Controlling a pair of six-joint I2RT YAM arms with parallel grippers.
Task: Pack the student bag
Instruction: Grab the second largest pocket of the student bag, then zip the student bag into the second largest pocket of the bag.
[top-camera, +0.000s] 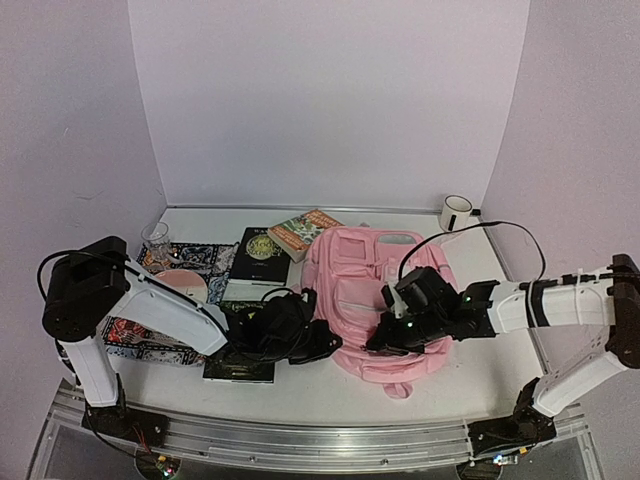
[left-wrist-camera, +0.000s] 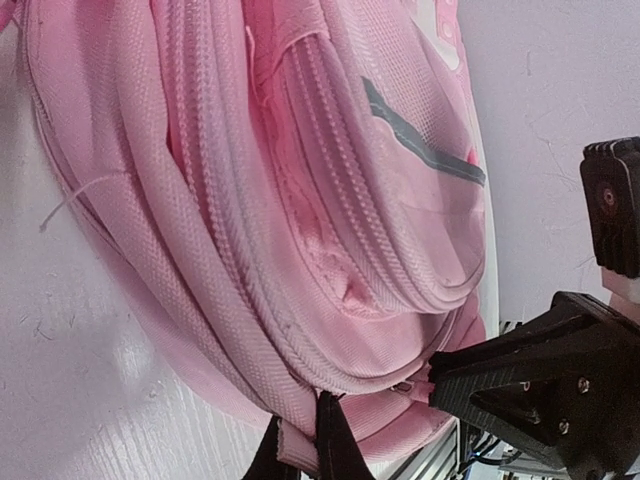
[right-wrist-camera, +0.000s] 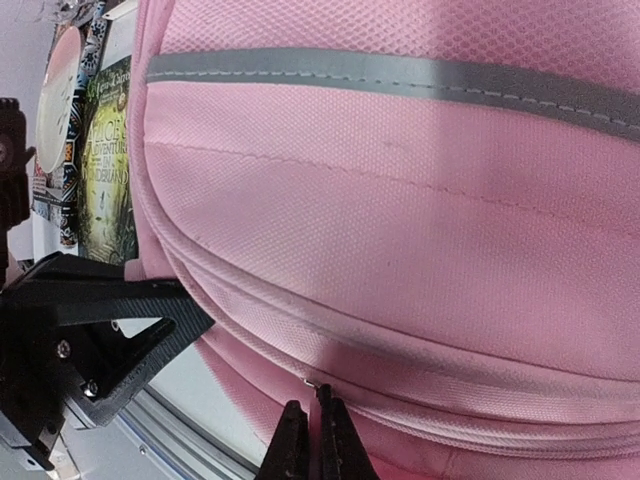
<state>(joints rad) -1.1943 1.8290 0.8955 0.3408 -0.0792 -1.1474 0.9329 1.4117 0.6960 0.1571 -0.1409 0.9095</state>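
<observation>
The student bag (top-camera: 375, 285), a large soft pink backpack, lies flat in the middle of the table. It fills the left wrist view (left-wrist-camera: 300, 200) and the right wrist view (right-wrist-camera: 400, 200). My left gripper (top-camera: 325, 345) is at the bag's near left edge, shut on a fold of its pink fabric (left-wrist-camera: 290, 445). My right gripper (top-camera: 385, 340) is just to its right at the same near end. It is shut on a thin pink zip pull (right-wrist-camera: 318, 425) that hangs from the zip line. The right gripper's black fingers (left-wrist-camera: 530, 375) show in the left wrist view.
Left of the bag lie a black book (top-camera: 262, 255), a colourful book (top-camera: 305, 232), a patterned cloth (top-camera: 195, 258) with a pink disc (top-camera: 185, 285), and a glass (top-camera: 156, 238). Another dark book (top-camera: 240, 365) lies under my left arm. A white mug (top-camera: 456, 212) stands at the back right.
</observation>
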